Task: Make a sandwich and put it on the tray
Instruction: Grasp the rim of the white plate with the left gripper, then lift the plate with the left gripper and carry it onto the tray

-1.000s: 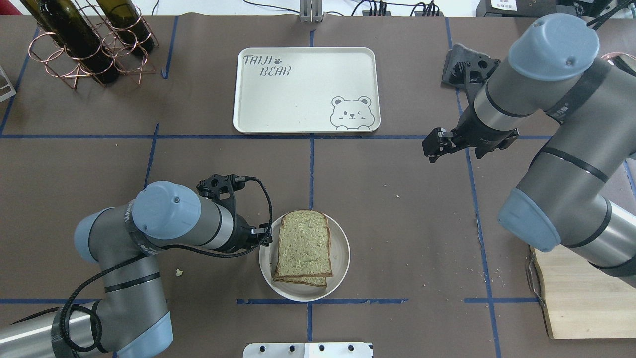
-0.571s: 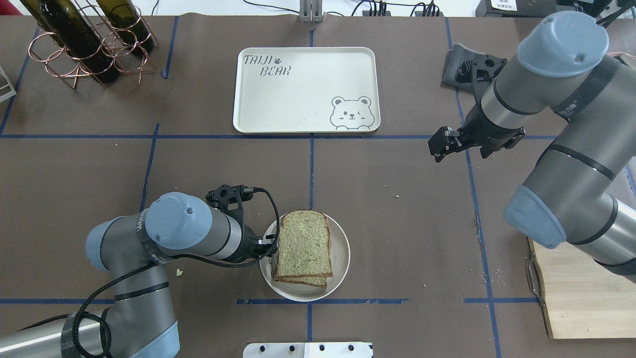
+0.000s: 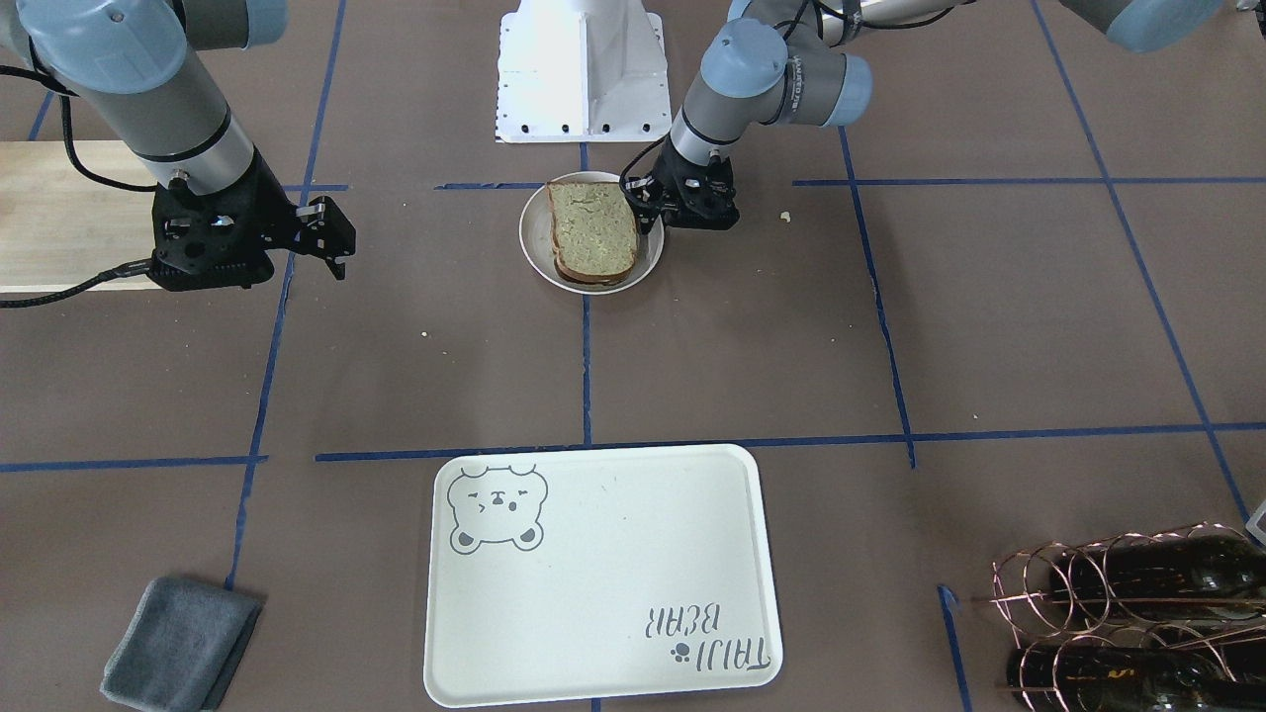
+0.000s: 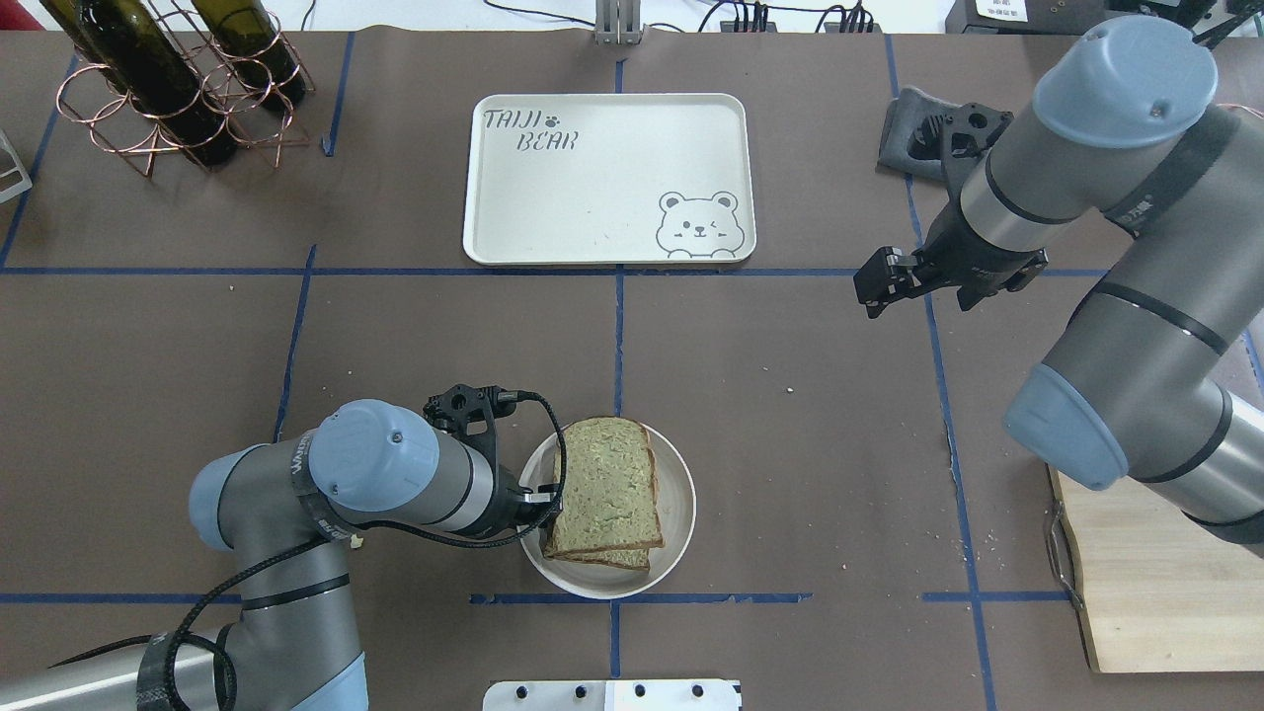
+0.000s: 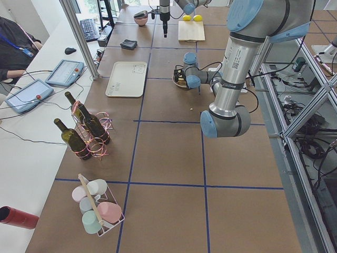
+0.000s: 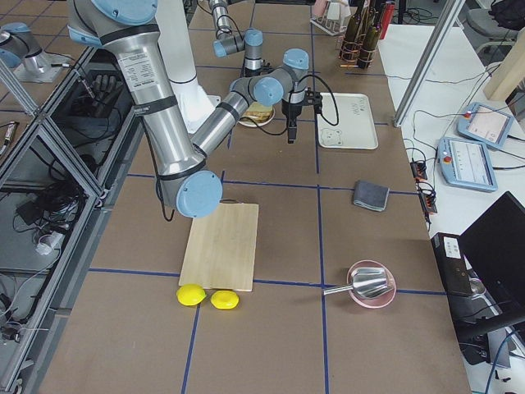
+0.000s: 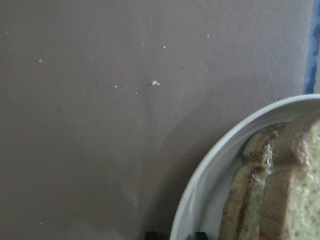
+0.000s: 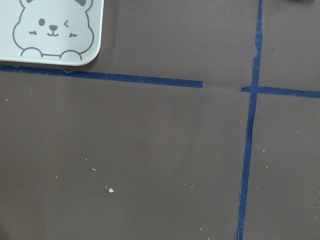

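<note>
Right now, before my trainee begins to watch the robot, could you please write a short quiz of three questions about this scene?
1. True or false: the square, brown-crusted bread sandwich already lies on the large rectangular cream-white tray with the bear drawing.
2. Choose one. The left tool is: A) at the rim of the small round white plate; B) above the tray; C) over the wooden cutting board.
3. Fill the gap: the right tool is open and holds ____.

Key: 1 false; 2 A; 3 nothing.
</note>
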Robot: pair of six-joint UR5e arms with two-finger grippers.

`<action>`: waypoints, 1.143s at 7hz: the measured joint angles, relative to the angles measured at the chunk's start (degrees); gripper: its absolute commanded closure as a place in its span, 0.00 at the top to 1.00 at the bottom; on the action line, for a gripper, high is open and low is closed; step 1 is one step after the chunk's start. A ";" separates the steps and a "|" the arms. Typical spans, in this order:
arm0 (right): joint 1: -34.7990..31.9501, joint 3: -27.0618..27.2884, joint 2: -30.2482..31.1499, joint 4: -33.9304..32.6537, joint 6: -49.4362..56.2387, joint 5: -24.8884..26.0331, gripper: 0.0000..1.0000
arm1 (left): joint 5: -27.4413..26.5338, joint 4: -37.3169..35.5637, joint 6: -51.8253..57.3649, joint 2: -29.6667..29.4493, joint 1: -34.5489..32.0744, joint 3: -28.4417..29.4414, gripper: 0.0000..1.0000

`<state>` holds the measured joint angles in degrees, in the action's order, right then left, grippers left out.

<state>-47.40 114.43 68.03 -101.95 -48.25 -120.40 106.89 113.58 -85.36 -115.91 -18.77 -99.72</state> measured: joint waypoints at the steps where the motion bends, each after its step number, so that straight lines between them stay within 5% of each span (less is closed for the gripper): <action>1: -0.03 0.03 0.00 0.00 0.00 -0.01 1.00 | 0.07 -0.02 0.01 0.03 -0.13 -0.31 0.00; 8: -1.40 1.36 1.12 0.07 0.57 -0.09 1.00 | 7.45 7.12 -4.80 -0.02 -5.25 -1.44 0.00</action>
<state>-48.80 115.79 69.15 -101.89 -47.69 -120.49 114.34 120.71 -90.16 -115.93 -24.02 -101.16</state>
